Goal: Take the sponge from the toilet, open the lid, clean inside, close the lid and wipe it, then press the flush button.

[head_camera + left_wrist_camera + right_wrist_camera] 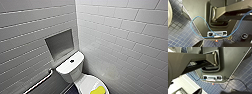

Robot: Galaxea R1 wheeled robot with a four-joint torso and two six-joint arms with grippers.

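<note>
From the head view we see the toilet (71,73) in a corner of white-tiled walls, its lid (83,85) down and the yellow-green sponge (97,90) lying flat on it, the flush button (72,60) on the tank top. In the left wrist view the left claw (218,45) hangs over dark blue mosaic floor (178,32); we cannot tell whether it is released or clenched. In the right wrist view the right claw (216,92) is over the same floor beside white tiling (186,84), and its state is equally unclear.
</note>
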